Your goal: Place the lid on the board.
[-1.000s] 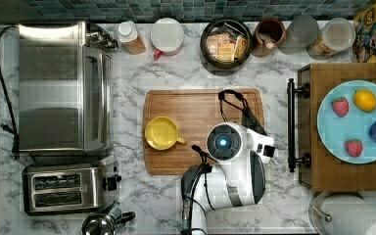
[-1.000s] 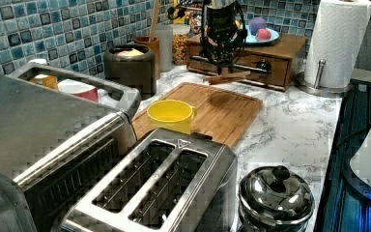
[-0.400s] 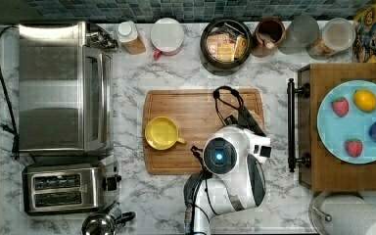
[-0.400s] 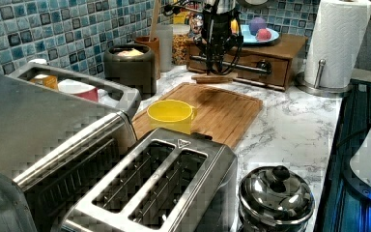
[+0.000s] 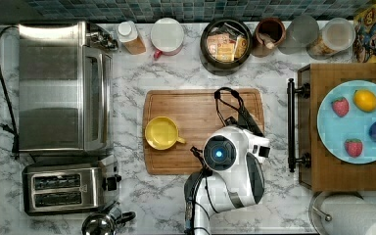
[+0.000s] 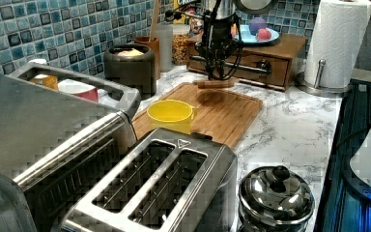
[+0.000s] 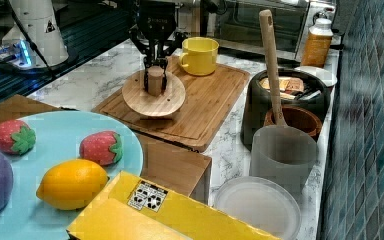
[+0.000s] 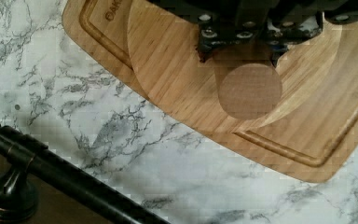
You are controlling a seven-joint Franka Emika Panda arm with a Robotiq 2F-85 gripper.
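A: Gripper (image 7: 155,76) state?
B: Fingers are clamping the wooden lid's (image 7: 153,97) knob.
A: Lid position?
B: It is hanging above the bamboo board (image 7: 207,107), near its edge facing the wooden drawer box.

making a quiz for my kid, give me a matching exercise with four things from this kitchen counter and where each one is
Things:
1. wooden lid
2. yellow cup
3. lemon
4. wooden spoon

Places:
A. on the light blue plate
B. standing in the brown pot
C. held by its knob in the gripper, above the board
D. sitting on the board

Pairs: 1-C, 2-D, 3-A, 4-B
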